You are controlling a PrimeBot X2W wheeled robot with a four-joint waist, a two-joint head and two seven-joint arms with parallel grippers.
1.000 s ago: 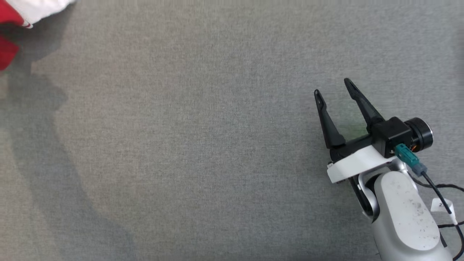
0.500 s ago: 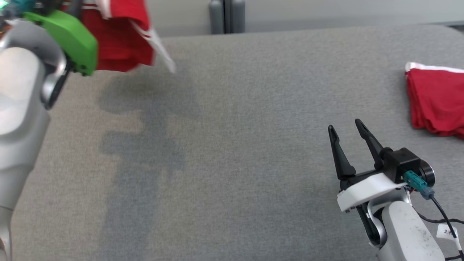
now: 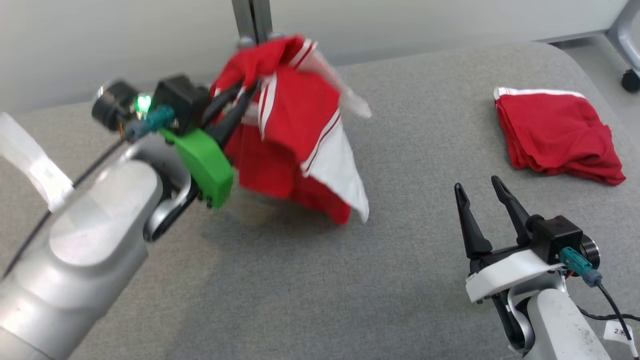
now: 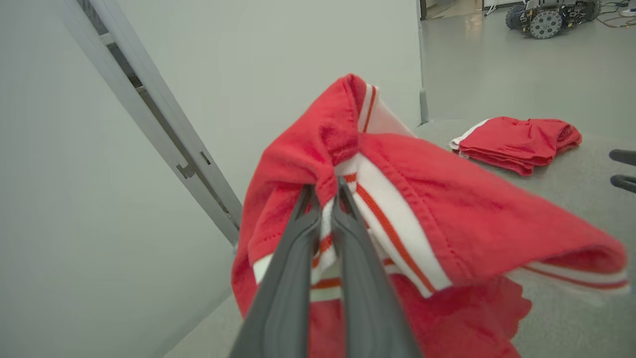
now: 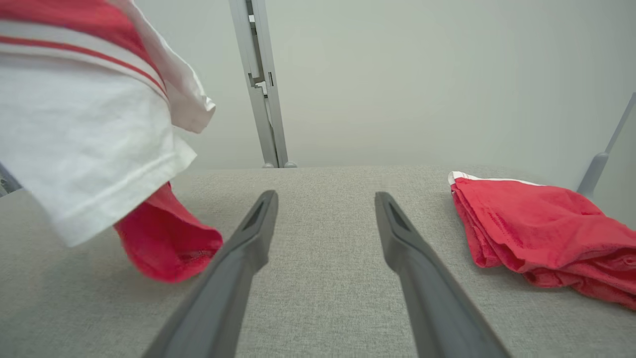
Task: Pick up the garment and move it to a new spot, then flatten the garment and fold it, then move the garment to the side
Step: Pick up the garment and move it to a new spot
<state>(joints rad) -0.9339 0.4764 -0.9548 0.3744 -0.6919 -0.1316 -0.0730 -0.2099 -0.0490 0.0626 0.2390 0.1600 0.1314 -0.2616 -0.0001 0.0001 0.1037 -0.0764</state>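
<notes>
- Upper left of centre in the head view: left gripper [image 3: 250,91] clamped hard on a bunched fold of the garment [image 3: 295,130]. In the left wrist view, dark fingers pressed together with cloth pinched between them.
- Red knit cloth, trimmed along the hems with white bands and thin red stripes. A broad white panel hanging at the lower right of the bundle.
- Crumpled and draped rather than flat, gathered to a peak at the grip, with folds falling away below and to the right.
- Raised over the grey table [image 3: 400,260], with the lowest red corner hanging close to the surface near the middle of the frame. Contact with the tabletop impossible to tell.
- Outlines of the cloth blurred in the head view.
- Lower right of the head view: right gripper [image 3: 476,184] spread wide and empty. Fingers pointing up the frame over bare grey fabric, well apart from the hanging garment.
- In the right wrist view, white panel and red corner at the upper and middle left, beside the two parted fingers.
- At the upper right of the head view, a folded red stack [image 3: 555,135] with a white edge, lying on the table beyond the right gripper.
- Just below and left of the held cloth, a green bracket [image 3: 205,165] on the left wrist.
- At top centre behind the table, a grey metal post [image 3: 252,20] against a pale wall.
</notes>
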